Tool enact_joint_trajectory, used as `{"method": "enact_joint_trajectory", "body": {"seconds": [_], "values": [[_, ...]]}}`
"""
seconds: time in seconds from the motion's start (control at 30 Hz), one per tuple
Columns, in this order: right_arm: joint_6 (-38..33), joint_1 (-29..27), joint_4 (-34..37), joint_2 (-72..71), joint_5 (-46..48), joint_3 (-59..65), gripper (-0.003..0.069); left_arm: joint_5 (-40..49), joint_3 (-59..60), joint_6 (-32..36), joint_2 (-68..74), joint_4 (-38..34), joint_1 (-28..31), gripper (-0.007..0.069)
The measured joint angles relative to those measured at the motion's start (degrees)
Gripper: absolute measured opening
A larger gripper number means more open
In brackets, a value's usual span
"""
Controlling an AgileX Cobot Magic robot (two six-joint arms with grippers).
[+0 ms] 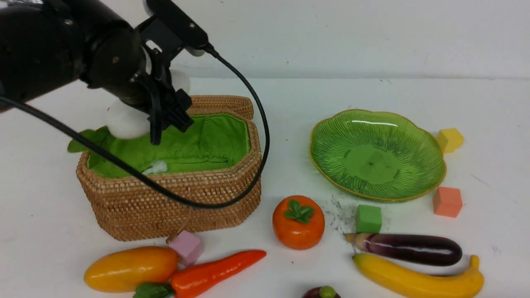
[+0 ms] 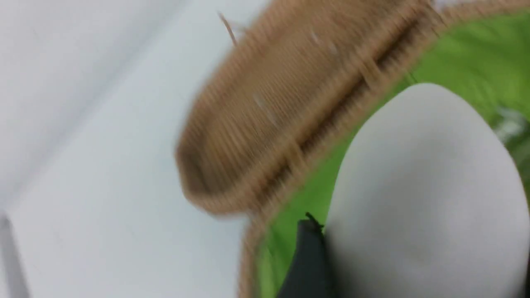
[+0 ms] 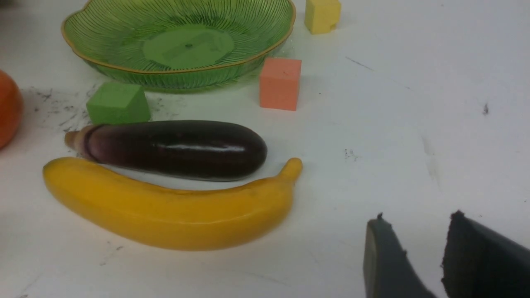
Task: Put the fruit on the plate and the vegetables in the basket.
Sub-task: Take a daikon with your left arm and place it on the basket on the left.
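Nearest, at upper left, the black left arm (image 1: 54, 45) is cut off by the frame. Behind it the basket (image 1: 174, 207) is partly hidden, and above the basket the white radish (image 1: 124, 120) is clamped by the left gripper (image 1: 170, 132). The right gripper (image 3: 418, 223) is seen parted and empty. The mangosteen (image 1: 322, 293) is cropped at the bottom edge.

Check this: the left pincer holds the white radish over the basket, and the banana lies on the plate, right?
No. The banana is not on the plate; it lies on the table beside the eggplant, as the front view shows. The rest is right.
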Motion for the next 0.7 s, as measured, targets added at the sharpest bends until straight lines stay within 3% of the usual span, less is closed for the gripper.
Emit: {"method": "enact_joint_trajectory", "body": {"seconds": [0.23, 0.7], "values": [[0.0, 0.0, 0.0, 0.0, 0.0, 0.0, 0.0242, -7.2, 0.0, -0.6, 6.0, 0.4, 0.0, 0.0531], [0.0, 0.0, 0.0, 0.0, 0.0, 0.0, 0.0242, -7.4, 0.0, -7.4, 6.9, -1.1, 0.0, 0.0531]]}}
